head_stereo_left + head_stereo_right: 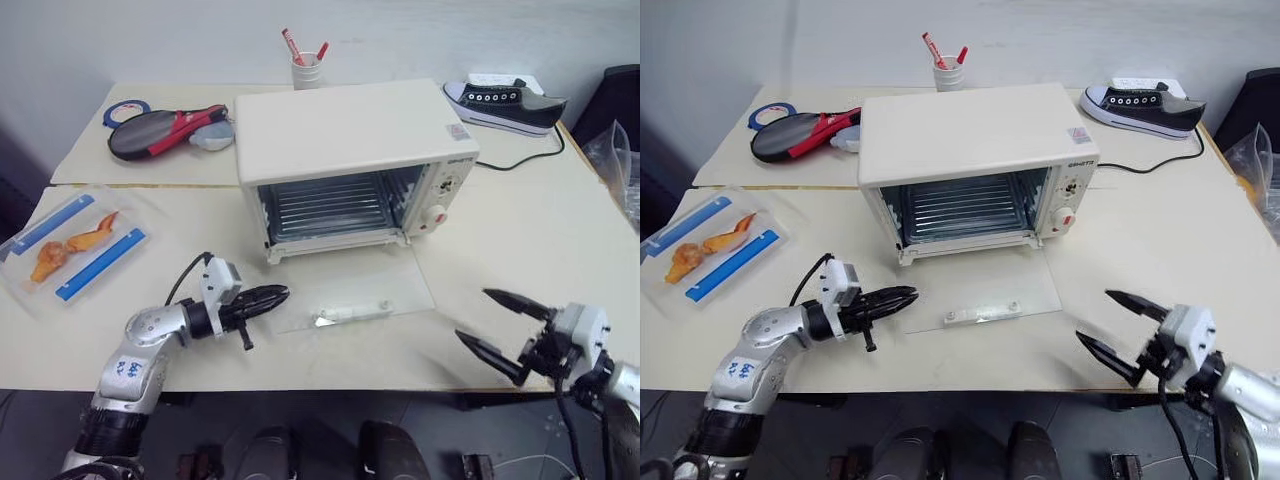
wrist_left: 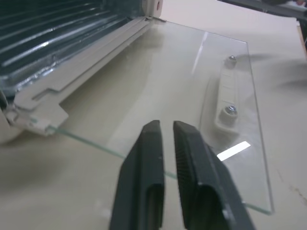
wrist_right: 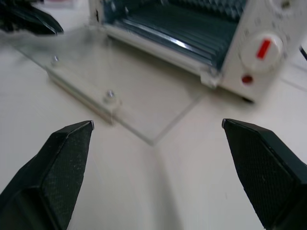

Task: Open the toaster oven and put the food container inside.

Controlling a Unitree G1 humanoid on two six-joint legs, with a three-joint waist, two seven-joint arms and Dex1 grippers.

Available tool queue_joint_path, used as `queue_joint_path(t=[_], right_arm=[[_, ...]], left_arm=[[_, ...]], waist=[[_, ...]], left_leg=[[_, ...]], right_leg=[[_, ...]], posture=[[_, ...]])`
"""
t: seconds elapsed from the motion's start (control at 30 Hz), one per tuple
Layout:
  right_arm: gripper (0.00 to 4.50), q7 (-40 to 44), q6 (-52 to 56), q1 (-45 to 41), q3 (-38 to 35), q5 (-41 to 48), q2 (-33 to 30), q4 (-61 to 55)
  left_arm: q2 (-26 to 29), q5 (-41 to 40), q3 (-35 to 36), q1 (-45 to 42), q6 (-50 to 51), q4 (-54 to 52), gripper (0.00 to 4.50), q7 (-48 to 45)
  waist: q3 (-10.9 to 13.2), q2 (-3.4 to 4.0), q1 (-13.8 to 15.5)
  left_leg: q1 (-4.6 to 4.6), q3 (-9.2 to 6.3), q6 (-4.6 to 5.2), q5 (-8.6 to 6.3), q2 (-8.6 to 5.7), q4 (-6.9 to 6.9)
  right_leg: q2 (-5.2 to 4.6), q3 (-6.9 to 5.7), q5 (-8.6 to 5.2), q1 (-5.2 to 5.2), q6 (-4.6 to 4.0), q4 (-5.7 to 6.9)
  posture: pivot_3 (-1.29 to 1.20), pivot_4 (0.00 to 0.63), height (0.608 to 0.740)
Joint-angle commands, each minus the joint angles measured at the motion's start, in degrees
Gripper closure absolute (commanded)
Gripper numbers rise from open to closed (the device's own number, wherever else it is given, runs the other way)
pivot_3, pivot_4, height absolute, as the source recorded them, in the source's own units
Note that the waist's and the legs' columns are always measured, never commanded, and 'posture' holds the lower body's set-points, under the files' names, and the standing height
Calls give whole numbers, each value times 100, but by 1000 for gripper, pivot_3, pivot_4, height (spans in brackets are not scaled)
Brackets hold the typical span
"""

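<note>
Toaster oven (image 1: 350, 150) door down flat. Food container (image 1: 72, 247) far-left of left gripper (image 1: 278, 294), long axis diagonal; left nearer, fingers nearly together, empty. Right gripper (image 1: 502, 322) spread wide.

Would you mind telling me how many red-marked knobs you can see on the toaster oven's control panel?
1 clearly: a large red-marked knob low on the toaster oven panel, right of the open door; the small red spot below it is an indicator light. Fainter dials higher up may be missed.

Standing against a plain pale wall (image 1: 420, 30): two cream desks, near desk (image 1: 520, 250) butting against far desk (image 1: 160, 170) behind. Showing dark floor (image 1: 330, 440) below the front edge. Lying evenly: soft light.
</note>
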Motion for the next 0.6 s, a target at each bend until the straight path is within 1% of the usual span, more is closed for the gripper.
queue_joint_path(t=[0.03, 0.1, 0.13, 0.17, 0.23, 0.3, 0.33, 0.47, 0.53, 0.6], right_arm=[[0, 95, 228, -540, 435, 194, 6, -318], [0, 150, 281, -953, 742, 194, 120, -280], [0, 167, 323, -1126, 878, 219, 189, -251], [0, 207, 286, -1306, 1026, 192, 274, -203], [0, 260, 266, -1558, 1226, 190, 438, -130], [0, 328, 235, -1772, 1392, 205, 607, -77], [0, 360, 233, -1849, 1455, 224, 678, -60], [0, 539, 99, -2151, 1781, 177, 973, -70], [0, 602, -71, -2215, 1855, 75, 1062, -49], [0, 631, -256, -2206, 1855, -31, 1100, 3]], left_arm=[[65, -719, 1313, 693, 76, -661, 2720, 325], [100, -1093, 2231, 1381, 207, -905, 2070, 482], [90, -1230, 2668, 1731, 217, -979, 1823, 518], [63, -1425, 3142, 2114, 277, -1034, 1455, 554], [-8, -1613, 3833, 2674, 270, -1021, 886, 601], [-89, -1888, 4505, 3089, 280, -773, 245, 661], [-117, -2020, 4767, 3219, 312, -638, 28, 718], [-195, -2468, 5628, 3521, 661, 91, 28, 1281], [-146, -2659, 5800, 3560, 968, 272, 28, 1572], [98, -3024, 5953, 3381, 1456, 293, 28, 2098]], waist=[[3, -4, 3], [4, -8, 6], [5, -8, -5], [5, -9, 3], [7, -13, 1], [8, -18, 24], [8, -19, 47], [4, -24, 82], [3, -27, 79], [-1, -35, 91]], left_leg=[[-3, -3, -4, -3, 6, 1], [-12, -11, -11, -6, 17, 6], [-14, -10, -14, -9, 20, 5], [-15, -8, -13, -13, 23, 5], [-16, -3, -7, -19, 23, 7], [-16, 1, 5, -27, 16, 14], [-19, -1, 13, -31, 10, 19], [-21, -4, 29, -51, 2, 28], [-19, -2, 24, -59, 8, 27], [-22, -3, 16, -63, 15, 26]], right_leg=[[-2, -1, -2, -1, -4, -1], [-2, -2, -5, -4, -10, -5], [-2, -2, -5, -6, -10, -10], [-2, -3, -6, -6, -11, -15], [2, -15, -6, -5, -11, -20], [2, -17, -6, -5, -10, -19], [0, -21, -6, -4, -10, -20], [-18, -1, -5, -5, -10, -41], [-20, 17, -5, -8, -10, -40], [-17, 21, -6, -10, -11, -41]], posture=[[0, 150, 740], [0, 150, 740], [0, 150, 740], [0, 150, 740], [0, 150, 740], [0, 150, 740], [0, 150, 740], [0, 150, 740], [0, 150, 740], [0, 150, 740]])
